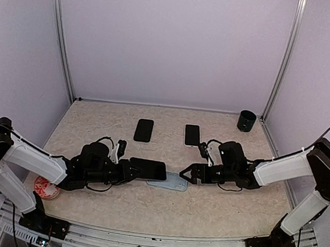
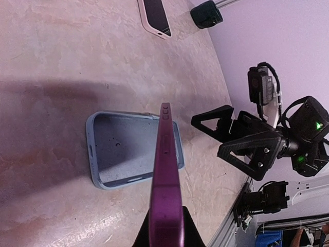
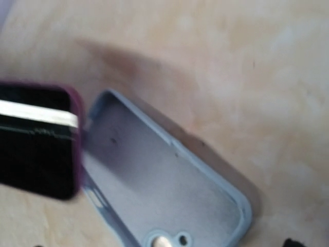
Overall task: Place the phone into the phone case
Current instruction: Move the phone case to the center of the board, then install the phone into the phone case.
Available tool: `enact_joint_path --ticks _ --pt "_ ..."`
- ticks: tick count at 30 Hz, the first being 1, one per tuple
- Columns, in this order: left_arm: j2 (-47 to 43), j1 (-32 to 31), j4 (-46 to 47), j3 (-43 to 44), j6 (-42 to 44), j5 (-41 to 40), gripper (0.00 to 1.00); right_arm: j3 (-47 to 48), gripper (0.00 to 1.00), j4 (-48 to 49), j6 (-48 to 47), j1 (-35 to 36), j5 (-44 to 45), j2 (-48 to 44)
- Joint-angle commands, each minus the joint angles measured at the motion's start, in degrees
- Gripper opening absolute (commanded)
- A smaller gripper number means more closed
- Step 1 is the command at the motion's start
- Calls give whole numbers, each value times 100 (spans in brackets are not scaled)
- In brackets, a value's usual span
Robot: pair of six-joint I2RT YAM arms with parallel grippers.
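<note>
Our left pincer (image 1: 126,171) clamps a purple-edged black phone (image 1: 150,169) over a pale-blue rectangular case (image 1: 169,184). Our right pincer (image 1: 186,173), at its three o'clock, gapes apart.

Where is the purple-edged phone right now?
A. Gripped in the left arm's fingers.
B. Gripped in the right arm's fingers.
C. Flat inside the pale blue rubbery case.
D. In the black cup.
A: the left arm's fingers clamp the purple-edged phone, and the pale blue rubbery case lies empty.

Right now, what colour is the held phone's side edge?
Purple; the phone, seen edge-on, shows best in the left wrist view.
</note>
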Motion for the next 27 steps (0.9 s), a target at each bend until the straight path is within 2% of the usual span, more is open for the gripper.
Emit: enact_joint_path --ticks 1,7,12,21,27 --pt "243 -87 298 521 -3 381 0 -158 100 -103 53 43 420 -494" --pt "635 -101 -195 1111 257 677 0 -147 100 -787 433 6 1019 -741" --pt "890 -92 -492 1495 385 945 0 -191 100 -1193 297 -5 1314 -1002" --pt "1204 -81 -788 1840 462 1152 0 -662 100 -980 448 -85 1241 -2115" --pt "1414 -38 -910 2081 557 1285 0 -707 100 -870 454 -215 689 -2104"
